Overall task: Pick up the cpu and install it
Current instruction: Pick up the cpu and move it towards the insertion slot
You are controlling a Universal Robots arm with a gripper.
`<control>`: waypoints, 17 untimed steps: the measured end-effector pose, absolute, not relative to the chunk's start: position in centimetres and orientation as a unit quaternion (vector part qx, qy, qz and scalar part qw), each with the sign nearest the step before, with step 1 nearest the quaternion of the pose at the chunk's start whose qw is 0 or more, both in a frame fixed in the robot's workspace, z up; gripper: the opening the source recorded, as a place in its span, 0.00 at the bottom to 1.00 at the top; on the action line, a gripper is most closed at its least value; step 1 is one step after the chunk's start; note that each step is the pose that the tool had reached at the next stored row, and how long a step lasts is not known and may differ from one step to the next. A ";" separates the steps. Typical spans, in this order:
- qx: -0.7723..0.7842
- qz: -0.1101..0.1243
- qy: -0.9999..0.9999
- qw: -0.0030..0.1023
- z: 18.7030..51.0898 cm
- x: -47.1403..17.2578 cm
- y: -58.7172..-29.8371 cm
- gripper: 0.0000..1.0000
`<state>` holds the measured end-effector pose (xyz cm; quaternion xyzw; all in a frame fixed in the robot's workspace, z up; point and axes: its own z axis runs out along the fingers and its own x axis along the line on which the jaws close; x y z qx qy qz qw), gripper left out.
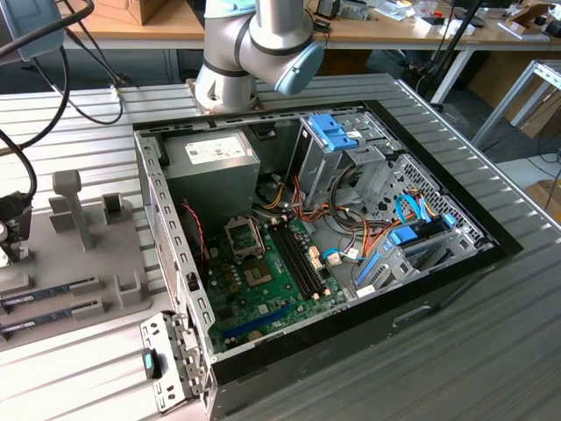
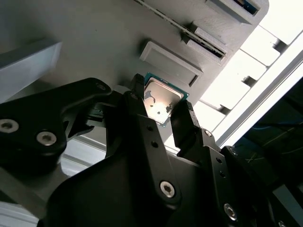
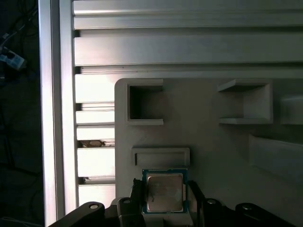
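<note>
The cpu (image 3: 164, 191) is a small square chip with a silvery top and a thin green rim. It lies flat on the grey holder plate (image 3: 213, 142), just below a low raised block (image 3: 161, 156). My gripper (image 3: 165, 196) straddles it, one black finger against each of two opposite edges. In the second wrist view the same chip (image 2: 161, 101) sits between the two fingertips (image 2: 183, 118) of the gripper (image 2: 160, 105), which is shut on it. In the exterior view the motherboard's empty socket (image 1: 244, 235) shows inside the open computer case (image 1: 438, 289).
The grey holder plate (image 1: 88, 263) lies at the exterior view's left, with upright posts (image 1: 74, 206) and two long memory sticks (image 1: 53, 288). Three-sided brackets stand up from the plate beyond the chip. The arm's base (image 1: 230, 79) stands behind the case. Cables hang at the left.
</note>
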<state>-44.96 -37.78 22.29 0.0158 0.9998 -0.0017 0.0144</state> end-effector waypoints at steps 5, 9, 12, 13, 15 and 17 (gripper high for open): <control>0.016 -0.002 1.000 0.014 22.7 -45.0 -37.8 0.47; 0.016 -0.002 1.000 0.014 23.0 -45.0 -37.8 0.47; 0.016 -0.002 1.000 0.014 23.2 -45.0 -37.8 0.47; 0.016 -0.002 1.000 0.014 23.3 -45.0 -37.8 0.47; 0.016 -0.002 1.000 0.014 23.6 -45.0 -37.8 0.47; 0.016 -0.002 1.000 0.014 23.8 -45.0 -37.8 0.47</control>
